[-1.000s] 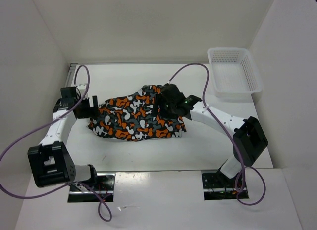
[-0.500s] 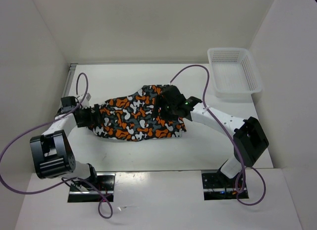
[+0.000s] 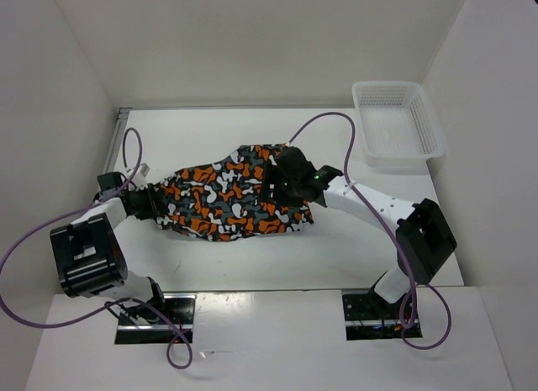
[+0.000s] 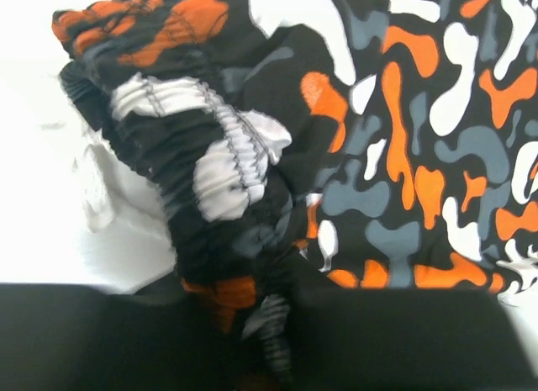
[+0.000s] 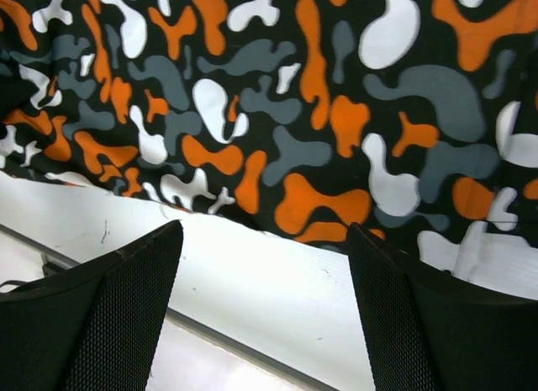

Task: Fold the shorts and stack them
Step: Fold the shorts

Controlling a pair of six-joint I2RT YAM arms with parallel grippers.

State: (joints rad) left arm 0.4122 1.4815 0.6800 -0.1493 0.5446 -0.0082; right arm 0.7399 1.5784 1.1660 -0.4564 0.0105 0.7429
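The shorts (image 3: 227,202), camouflage-blotched in orange, white, black and grey, lie spread across the middle of the table. My left gripper (image 3: 155,203) is at their left end. In the left wrist view its dark jaws pinch the gathered elastic waistband (image 4: 210,155), and the fabric bunches into the left gripper (image 4: 269,340). My right gripper (image 3: 282,182) hovers over the right part of the shorts. In the right wrist view the right gripper (image 5: 265,227) stands open, with bare table between its mesh-padded fingers (image 5: 126,298) and the shorts (image 5: 294,97) just beyond the tips.
A white mesh basket (image 3: 395,126) stands at the back right corner. White walls close in the table on the left, back and right. Purple cables loop from both arms.
My left gripper has pushed into the left end of the shorts and closed on the waistband; the cloth there has bunched slightly. The right arm has barely moved.
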